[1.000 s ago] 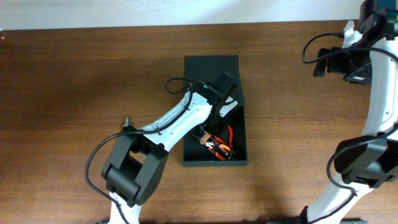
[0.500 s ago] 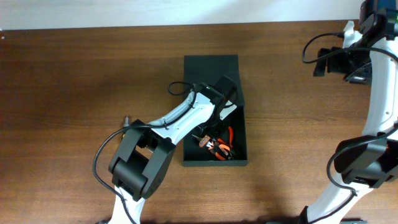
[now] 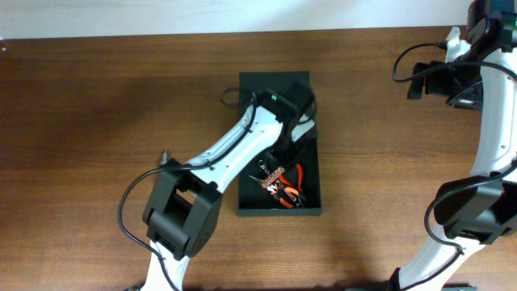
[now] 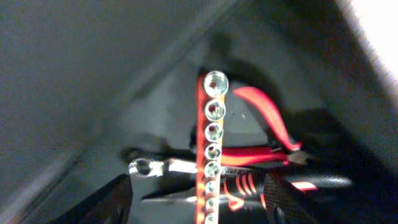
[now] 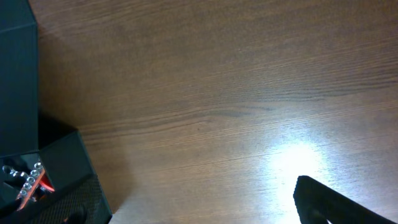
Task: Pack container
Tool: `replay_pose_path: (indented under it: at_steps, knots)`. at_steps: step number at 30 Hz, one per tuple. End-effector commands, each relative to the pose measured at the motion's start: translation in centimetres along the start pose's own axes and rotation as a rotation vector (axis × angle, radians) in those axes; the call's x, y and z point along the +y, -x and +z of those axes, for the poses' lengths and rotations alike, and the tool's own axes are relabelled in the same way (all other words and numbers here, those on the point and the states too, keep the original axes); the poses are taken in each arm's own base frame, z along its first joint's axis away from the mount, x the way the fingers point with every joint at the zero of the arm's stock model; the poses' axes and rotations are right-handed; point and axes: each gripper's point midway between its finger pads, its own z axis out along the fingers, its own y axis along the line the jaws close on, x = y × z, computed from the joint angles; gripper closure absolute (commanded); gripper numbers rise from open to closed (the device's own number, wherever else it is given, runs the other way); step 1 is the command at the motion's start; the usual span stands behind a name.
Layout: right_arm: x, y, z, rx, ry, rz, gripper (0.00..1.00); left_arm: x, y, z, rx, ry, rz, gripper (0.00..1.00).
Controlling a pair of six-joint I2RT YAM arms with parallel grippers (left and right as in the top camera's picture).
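While its jaws stand apart, the left claw [image 4: 198, 194] hangs inside the container [image 3: 279, 212].

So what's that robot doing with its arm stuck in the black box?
It's packing tools. The left gripper hangs inside the open black container, jaws apart, right above a red socket rail that lies across red-handled pliers and a wrench at the bottom. Nothing is gripped. The right gripper waits open over the table, off to the side, holding nothing.
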Motion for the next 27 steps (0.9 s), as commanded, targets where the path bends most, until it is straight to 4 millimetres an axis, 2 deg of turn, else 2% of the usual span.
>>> replay_pose_path:
  at_steps: [1, 5, 6, 7, 10, 14, 20, 24, 27]
  knots:
    - [0.1, 0.0, -0.2, -0.005, 0.006, -0.001, 0.01, 0.7, 2.2, -3.3, -0.07, 0.051, 0.01, 0.3]
    - [0.1, 0.0, -0.2, -0.005, 0.006, -0.001, 0.01, 1.0, 3.1, -7.0, -0.11, 0.06, 0.002, 0.26]
    - [0.1, 0.0, -0.2, -0.005, 0.005, -0.001, 0.01, 1.3, 3.1, -7.7, -0.115, 0.067, -0.009, 0.21]
    - [0.1, 0.0, -0.2, -0.005, 0.006, -0.001, 0.01, 1.9, 3.0, -8.5, -0.118, 0.089, -0.043, 0.01]
    - [0.1, 0.0, -0.2, -0.005, 0.006, -0.001, 0.01, 4.5, 2.1, -10.4, -0.107, 0.179, -0.151, 0.01]
    - [0.1, 0.0, -0.2, -0.005, 0.006, -0.001, 0.01, 9.1, -0.4, -12.8, -0.065, 0.292, -0.313, 0.01]
    - [0.1, 0.0, -0.2, -0.005, 0.005, -0.001, 0.01, 14.5, -5.0, -14.8, 0.014, 0.306, -0.501, 0.01]
    - [0.1, 0.0, -0.2, -0.005, 0.006, -0.001, 0.01, 17.2, -6.9, -16.3, -0.032, 0.215, -0.636, 0.01]
    - [0.1, 0.0, -0.2, -0.005, 0.006, -0.001, 0.01, 20.2, -9.4, -18.5, -0.08, 0.217, -0.742, 0.01]
